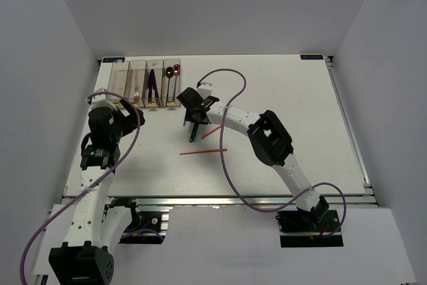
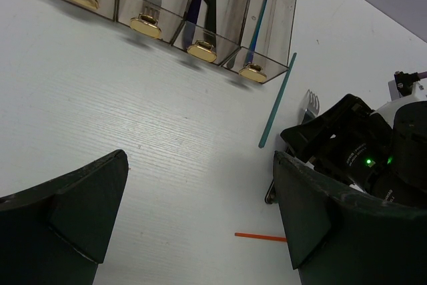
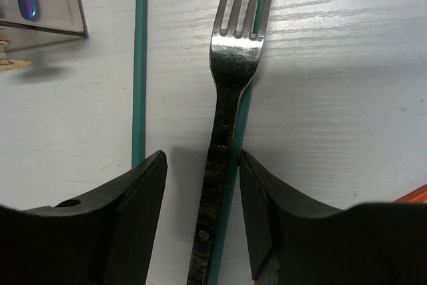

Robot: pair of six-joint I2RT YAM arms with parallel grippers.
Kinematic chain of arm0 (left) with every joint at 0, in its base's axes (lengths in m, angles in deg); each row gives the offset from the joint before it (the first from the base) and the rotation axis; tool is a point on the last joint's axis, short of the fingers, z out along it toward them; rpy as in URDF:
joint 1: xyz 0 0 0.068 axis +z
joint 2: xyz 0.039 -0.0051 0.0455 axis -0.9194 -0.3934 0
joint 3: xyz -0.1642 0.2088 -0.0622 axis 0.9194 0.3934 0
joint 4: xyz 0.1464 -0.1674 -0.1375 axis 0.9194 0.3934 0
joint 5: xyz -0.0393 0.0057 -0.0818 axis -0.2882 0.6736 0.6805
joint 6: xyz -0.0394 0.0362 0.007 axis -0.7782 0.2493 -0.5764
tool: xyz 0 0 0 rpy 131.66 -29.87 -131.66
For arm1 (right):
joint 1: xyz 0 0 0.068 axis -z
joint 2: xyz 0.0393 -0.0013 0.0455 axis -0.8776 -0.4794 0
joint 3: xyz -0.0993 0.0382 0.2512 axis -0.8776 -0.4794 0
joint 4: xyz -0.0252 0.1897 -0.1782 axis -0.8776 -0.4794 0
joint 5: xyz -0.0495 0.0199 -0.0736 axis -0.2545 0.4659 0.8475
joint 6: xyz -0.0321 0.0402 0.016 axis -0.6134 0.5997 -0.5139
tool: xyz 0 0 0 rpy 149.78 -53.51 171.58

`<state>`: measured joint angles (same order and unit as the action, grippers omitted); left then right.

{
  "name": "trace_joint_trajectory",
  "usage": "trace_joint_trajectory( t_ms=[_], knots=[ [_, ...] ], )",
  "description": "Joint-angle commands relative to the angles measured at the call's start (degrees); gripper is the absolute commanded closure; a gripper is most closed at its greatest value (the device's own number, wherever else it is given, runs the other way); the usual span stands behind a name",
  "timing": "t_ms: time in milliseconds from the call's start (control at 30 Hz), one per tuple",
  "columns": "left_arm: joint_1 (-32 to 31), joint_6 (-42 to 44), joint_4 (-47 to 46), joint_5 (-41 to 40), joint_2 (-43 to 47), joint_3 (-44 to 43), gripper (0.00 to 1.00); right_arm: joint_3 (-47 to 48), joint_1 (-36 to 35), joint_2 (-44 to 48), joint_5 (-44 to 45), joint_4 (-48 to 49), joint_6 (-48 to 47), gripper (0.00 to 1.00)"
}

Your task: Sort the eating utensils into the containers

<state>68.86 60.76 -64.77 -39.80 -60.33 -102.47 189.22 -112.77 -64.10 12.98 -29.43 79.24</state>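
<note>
I'm on the pick step. My right gripper (image 3: 202, 159) straddles the fork (image 3: 233, 51) at its handle, jaws apart, not yet clamped. The fork lies on the table (image 3: 333, 98) across a green chopstick (image 3: 245, 106), near the bins (image 1: 143, 65). Next I must close on the fork alone, without the chopstick. My left gripper (image 2: 200, 165) hangs wide open, empty.

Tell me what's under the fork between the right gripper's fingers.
A green chopstick lies under the fork, showing through the tines and along the handle's right edge. Its stretch beneath the neck is covered, as is the table there.
</note>
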Motion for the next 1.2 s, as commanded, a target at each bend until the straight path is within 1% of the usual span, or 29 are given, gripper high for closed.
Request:
trace_joint_trajectory(
  t_ms=[0, 167, 500, 667, 867, 1033, 1067, 1133, 1167],
  knots=[
    [-0.35, 0.69, -1.19, 0.88, 0.55, 0.03, 0.02, 1.57, -0.44, 1.38, 1.5, 0.17, 0.21, 0.47],
    [-0.35, 0.69, -1.11, 0.88, 0.55, 0.03, 0.02, 2.63, -0.44, 0.32, 0.62, -0.01, 0.21, 0.47],
    [-0.35, 0.69, -1.11, 0.88, 0.55, -0.06, 0.02, 2.89, -1.23, 1.29, 1.06, 0.52, -0.32, 0.47],
    [-0.26, 0.78, -1.11, 0.88, 0.64, 0.03, 0.02, 4.3, -1.23, -0.64, 0.62, -0.36, -0.06, 0.47],
    [-0.26, 0.78, -1.11, 0.88, 0.64, -0.06, 0.02, 4.03, -1.14, -2.49, -2.02, 0.69, 0.56, 0.47],
    [-0.26, 0.69, -1.11, 1.06, 0.38, 0.03, 0.02, 5.18, -1.14, -4.59, 0.17, -3.6, 1.35, 0.48],
    [-0.26, 0.69, -1.19, 1.14, 0.38, -0.06, 0.02, 5.0, -1.14, -4.77, 0.7, -4.05, 1.18, 0.53],
    [-0.26, 0.69, -1.19, 1.14, 0.38, 0.03, 0.02, 4.48, -1.14, -4.86, 0.88, -4.75, 0.91, 0.58],
    [-0.26, 0.69, -1.19, 1.14, 0.29, 0.03, 0.02, 4.13, -1.49, -4.78, 1.32, -5.02, 0.83, 0.65]
  ],
)
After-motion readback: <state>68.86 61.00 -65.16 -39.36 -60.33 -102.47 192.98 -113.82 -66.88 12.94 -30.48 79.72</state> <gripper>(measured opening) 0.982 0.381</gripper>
